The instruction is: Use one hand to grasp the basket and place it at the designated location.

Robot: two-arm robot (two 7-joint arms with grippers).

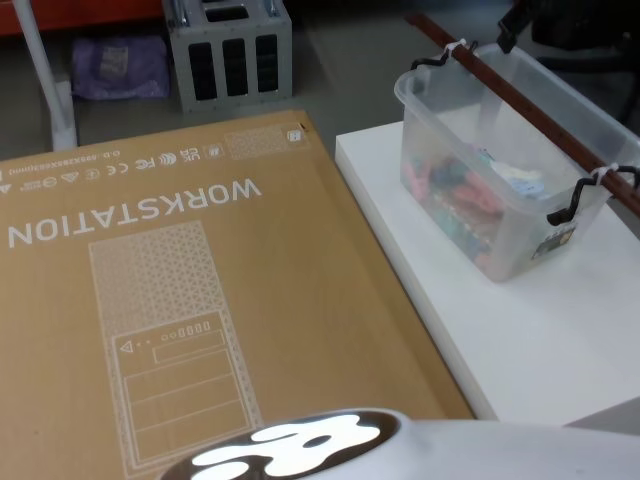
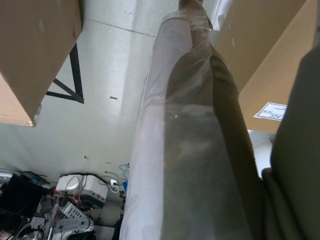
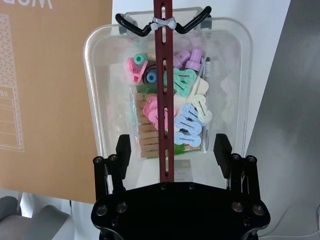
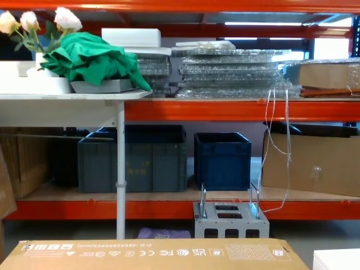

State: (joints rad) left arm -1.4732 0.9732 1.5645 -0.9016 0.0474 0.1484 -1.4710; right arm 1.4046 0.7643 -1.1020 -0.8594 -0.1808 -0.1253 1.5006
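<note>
Basket [image 1: 505, 200] sits on the white table [image 1: 560, 340], right side of the scene, toward the table's far end. Translucent tub, contents are coloured clips and wooden clothespins [image 3: 170, 117]. The reddish-brown slotted bar handle [image 3: 164, 90] runs lengthwise over the opening, held to black hooks at each end by white zip ties [image 3: 164, 23]; in the head view the bar [image 1: 530, 105] overhangs both ends of the tub.

Right gripper [image 3: 172, 150] hovers over the basket's near end, released: the two black fingers [image 3: 123, 150] are spread wide, one on each side of the bar, touching neither bar nor rim as far as the wrist view shows. The bar passes between them, roughly centred. In the head view a black part [image 1: 515, 25] shows at the far right top edge, near the bar's far end; can't tell what it is.

Left of the table, just beside it, lies a large flat cardboard box [image 1: 180, 300] printed "WORKSTATION". Beyond it on the floor stands a small grey metal box with two upright handles [image 4: 230, 218]. Behind that, orange shelving [image 4: 225, 109] with dark blue crates [image 4: 222, 160] on the lower level.

Left gripper: the left wrist view gives a plastic-wrapped column [image 2: 190, 140] and cardboard, so can't tell its state.
</note>
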